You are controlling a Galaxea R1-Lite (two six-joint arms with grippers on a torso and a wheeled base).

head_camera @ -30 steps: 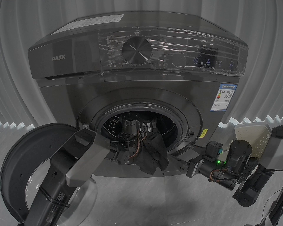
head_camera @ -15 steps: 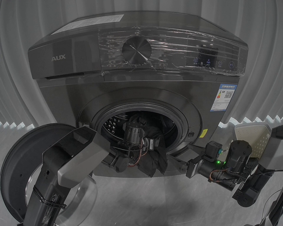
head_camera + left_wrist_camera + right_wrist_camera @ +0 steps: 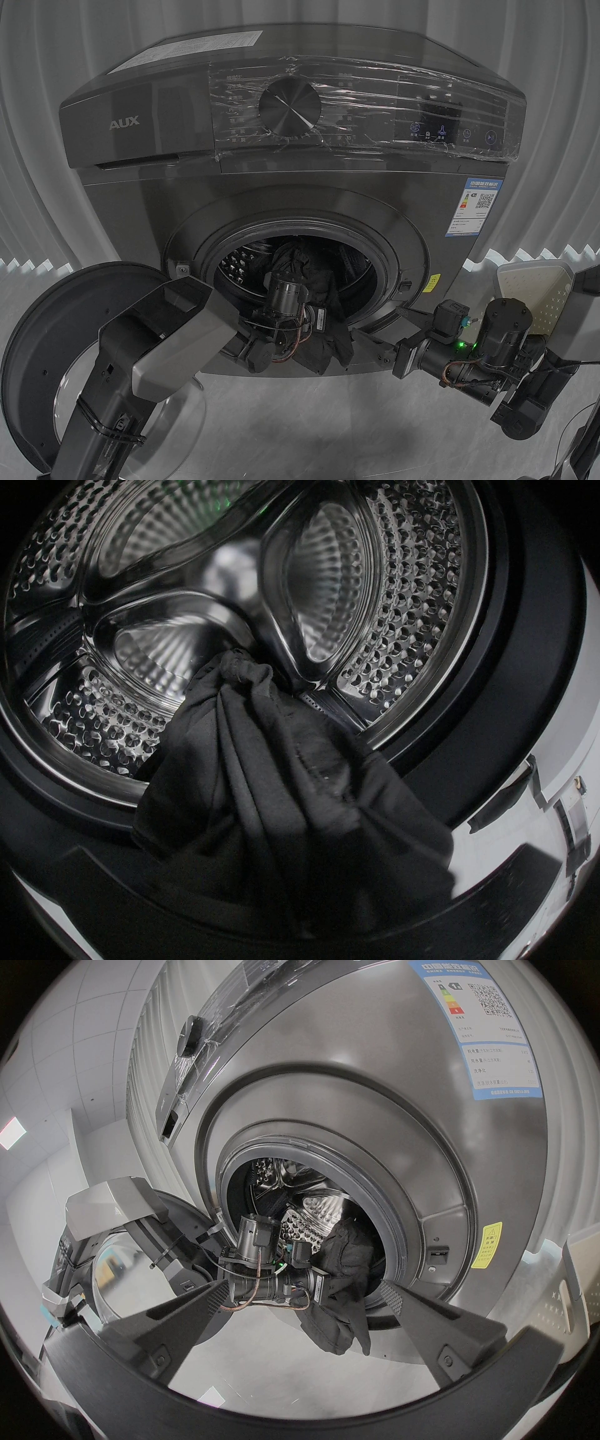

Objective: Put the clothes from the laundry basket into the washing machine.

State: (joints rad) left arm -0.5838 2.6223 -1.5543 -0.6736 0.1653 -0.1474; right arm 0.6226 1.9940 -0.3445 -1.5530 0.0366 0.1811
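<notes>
1. A black garment point(image 3: 269, 805), bunched and deeply creased, lies across the lower lip of the washing machine point(image 3: 300, 187) opening. One gathered end is inside the steel drum point(image 3: 387, 574), and the rest hangs down the front.
2. The left gripper point(image 3: 315, 315) sits at the opening, against the cloth. Whether it grips cannot be told.
3. The right gripper point(image 3: 304, 1297), to the right of the opening, is spread wide and empty.
4. The pale laundry basket point(image 3: 544, 294) at far right is partly covered by the right arm.
</notes>
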